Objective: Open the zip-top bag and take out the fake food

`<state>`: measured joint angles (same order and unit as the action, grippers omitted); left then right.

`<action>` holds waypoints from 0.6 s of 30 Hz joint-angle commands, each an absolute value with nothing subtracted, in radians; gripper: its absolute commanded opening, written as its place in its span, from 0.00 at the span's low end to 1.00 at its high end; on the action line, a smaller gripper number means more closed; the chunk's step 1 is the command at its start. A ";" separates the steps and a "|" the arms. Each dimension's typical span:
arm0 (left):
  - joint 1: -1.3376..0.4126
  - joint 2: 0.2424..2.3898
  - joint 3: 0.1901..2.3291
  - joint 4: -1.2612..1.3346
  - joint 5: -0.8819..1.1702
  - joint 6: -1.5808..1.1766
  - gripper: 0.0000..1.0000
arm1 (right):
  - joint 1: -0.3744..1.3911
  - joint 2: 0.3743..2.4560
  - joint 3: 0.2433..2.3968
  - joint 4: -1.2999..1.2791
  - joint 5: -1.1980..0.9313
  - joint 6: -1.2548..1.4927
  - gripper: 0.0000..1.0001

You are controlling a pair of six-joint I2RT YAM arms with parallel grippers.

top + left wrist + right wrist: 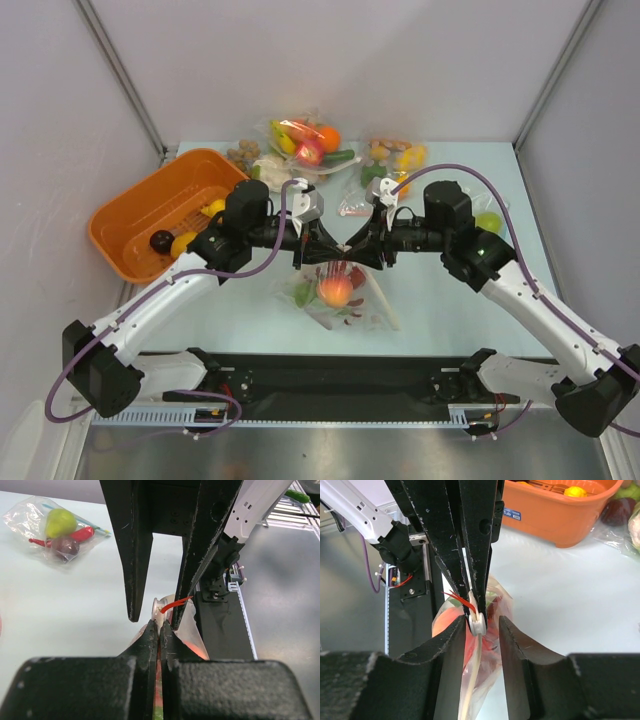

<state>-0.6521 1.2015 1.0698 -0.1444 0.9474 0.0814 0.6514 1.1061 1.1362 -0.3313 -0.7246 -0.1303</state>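
Zip-top bag (340, 297) sat mid table (440, 300), at 6 o'clock below both tools, fake food (335, 290) bunched low inside. Left tool (159, 630) was clamped tight on bag's top lip. Right tool (483, 628) was spread, white zip tab (477, 624) between its fingers, not pinched yet. Best bet imo: right closes on opposite lip only, then pulls slowly toward 3 o'clock while left anchors. Grabbing both layers would've kept it sealed.

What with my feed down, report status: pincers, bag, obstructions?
Left pincer shut on the zip-top bag edge. Right pincer open, straddling its zip strip. Fake food inside. Orange basket and other bags stand apart.
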 commanded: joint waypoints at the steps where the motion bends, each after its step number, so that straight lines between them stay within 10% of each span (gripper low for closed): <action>1: -0.663 1.203 1.098 -0.192 0.983 0.107 0.00 | 0.647 1.080 1.186 -0.327 -0.673 -0.164 0.37; 18: -0.664 1.209 1.101 -0.204 0.979 0.115 0.00 | 0.641 1.063 1.192 -0.301 -0.687 -0.173 0.04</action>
<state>-0.6514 1.2045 1.0756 -0.1520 0.9344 0.0914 0.6506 1.0897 1.1393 -0.3450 -0.7212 -0.1440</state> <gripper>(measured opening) 0.011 0.163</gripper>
